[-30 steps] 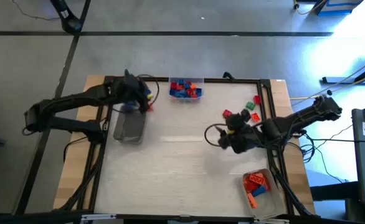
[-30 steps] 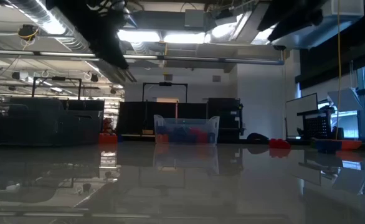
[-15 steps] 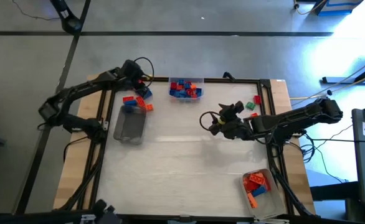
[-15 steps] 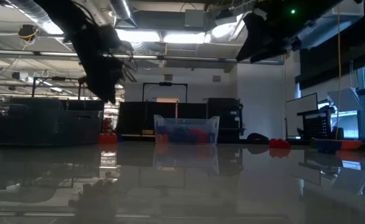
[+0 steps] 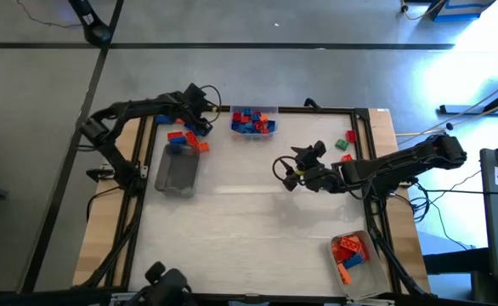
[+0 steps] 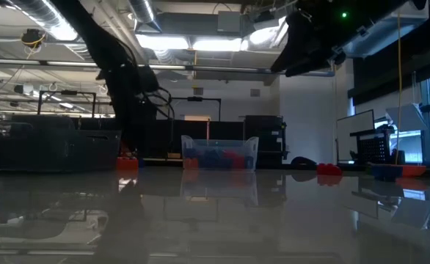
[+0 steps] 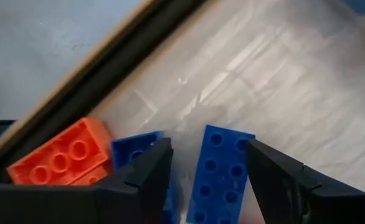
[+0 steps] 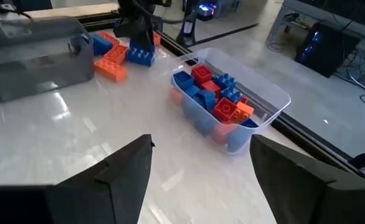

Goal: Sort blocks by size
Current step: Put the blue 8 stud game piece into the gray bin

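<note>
Several loose blocks (image 5: 185,138), blue, red and orange, lie at the table's far left. My left gripper (image 5: 195,121) points down over them, open. In the left wrist view its fingers stand on either side of a blue brick (image 7: 220,171) that lies flat on the table. An orange brick (image 7: 61,155) and another blue one (image 7: 136,149) lie beside it. My right gripper (image 5: 298,163) hangs open above the table's middle right, with nothing between its fingers (image 8: 126,174).
A clear tray (image 5: 253,121) of blue and red blocks stands at the far edge's middle. An empty clear tray (image 5: 177,172) sits near the loose blocks. Another tray (image 5: 351,255) with orange blocks is at the near right. Red and green blocks (image 5: 345,146) lie far right.
My left gripper has swung from above the empty tray toward the far edge and come down over the loose blocks, staying open. My right gripper has shifted a little toward the table's left edge, sunk slightly and tipped toward level.
</note>
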Motion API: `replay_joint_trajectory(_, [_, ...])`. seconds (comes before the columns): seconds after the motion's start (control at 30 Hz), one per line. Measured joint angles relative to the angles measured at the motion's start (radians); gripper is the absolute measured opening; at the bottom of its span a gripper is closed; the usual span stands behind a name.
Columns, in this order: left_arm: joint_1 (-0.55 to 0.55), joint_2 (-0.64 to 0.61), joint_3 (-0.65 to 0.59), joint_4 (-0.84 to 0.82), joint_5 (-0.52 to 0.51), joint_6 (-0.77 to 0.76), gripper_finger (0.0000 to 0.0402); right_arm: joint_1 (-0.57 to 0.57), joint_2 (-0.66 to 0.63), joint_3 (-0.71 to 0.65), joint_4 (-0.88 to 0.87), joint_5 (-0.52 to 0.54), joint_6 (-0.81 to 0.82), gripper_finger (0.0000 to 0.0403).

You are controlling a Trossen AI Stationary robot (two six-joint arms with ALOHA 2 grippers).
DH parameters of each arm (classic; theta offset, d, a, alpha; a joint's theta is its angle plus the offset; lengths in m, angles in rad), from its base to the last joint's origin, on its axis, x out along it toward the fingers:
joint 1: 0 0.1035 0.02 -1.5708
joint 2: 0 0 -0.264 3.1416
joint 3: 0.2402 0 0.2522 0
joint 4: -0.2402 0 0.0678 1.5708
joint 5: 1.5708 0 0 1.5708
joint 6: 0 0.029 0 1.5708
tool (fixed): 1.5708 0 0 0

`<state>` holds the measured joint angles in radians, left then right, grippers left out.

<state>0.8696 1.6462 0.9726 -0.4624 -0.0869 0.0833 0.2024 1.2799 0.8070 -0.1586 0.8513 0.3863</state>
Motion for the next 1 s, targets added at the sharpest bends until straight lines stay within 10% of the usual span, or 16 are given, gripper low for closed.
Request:
replay_joint_trajectory(0.67, [-0.173, 0.065, 0.000, 0.075, 0.238, 0.068, 0.0190, 0.000, 0.057, 0.000, 0.039, 0.001, -0.026, 0.0269])
replay_joint_trajectory(1.0, [-0.259, 0.023, 0.060, -0.097, -0.016, 0.265, 0.0190, 0.000, 0.060, 0.000, 0.037, 0.000, -0.028, 0.0269])
